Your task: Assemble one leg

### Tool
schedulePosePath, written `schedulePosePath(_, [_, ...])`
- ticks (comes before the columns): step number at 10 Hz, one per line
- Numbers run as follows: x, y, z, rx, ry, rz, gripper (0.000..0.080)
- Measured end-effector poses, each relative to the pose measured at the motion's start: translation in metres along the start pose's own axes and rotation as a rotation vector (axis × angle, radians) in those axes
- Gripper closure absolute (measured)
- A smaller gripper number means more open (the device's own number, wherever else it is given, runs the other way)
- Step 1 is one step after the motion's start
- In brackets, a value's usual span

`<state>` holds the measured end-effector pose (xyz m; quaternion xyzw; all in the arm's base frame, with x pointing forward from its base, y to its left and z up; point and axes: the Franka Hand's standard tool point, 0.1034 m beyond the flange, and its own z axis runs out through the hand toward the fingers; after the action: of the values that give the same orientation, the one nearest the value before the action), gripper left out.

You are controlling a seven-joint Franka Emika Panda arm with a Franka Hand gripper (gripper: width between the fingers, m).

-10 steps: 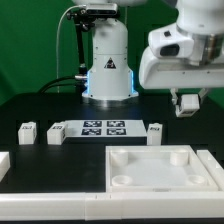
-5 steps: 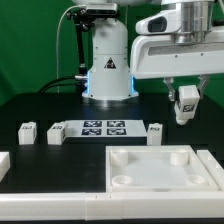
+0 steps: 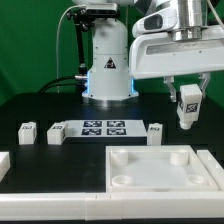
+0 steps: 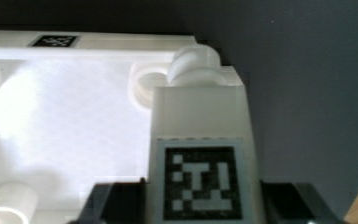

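My gripper (image 3: 187, 103) hangs above the table at the exterior view's right and is shut on a leg (image 3: 187, 105), a small white block with a black-and-white tag. In the wrist view the held leg (image 4: 201, 140) fills the middle, tag facing the camera, with the dark fingers (image 4: 119, 202) on both sides of it. Below it lies the large white tray piece (image 3: 160, 167) with round corner sockets; it also shows in the wrist view (image 4: 60, 110). Three more legs stand on the table: two at the left (image 3: 27, 132) (image 3: 55, 132) and one near the middle (image 3: 154, 131).
The marker board (image 3: 103, 127) lies on the black table between the loose legs. The arm's white base (image 3: 108, 60) stands behind it. A white part (image 3: 3, 165) shows at the left edge.
The gripper with the leg moved slightly higher in the last second and is now over the tray's far right corner.
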<state>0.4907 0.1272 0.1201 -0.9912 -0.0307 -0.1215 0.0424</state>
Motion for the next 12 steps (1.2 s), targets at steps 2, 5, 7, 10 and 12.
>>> schedulePosePath(2, [0.022,0.014,0.001,-0.008,0.006,-0.073,0.0508])
schedulePosePath(5, [0.056,0.017,0.008,-0.006,0.034,-0.078,0.0508])
schedulePosePath(7, [0.082,0.023,0.013,-0.008,0.056,-0.101,0.0508])
schedulePosePath(10, [0.086,0.022,0.013,-0.005,0.143,-0.104,0.0508])
schedulePosePath(12, [0.085,0.028,0.015,-0.01,0.286,-0.121,0.0508])
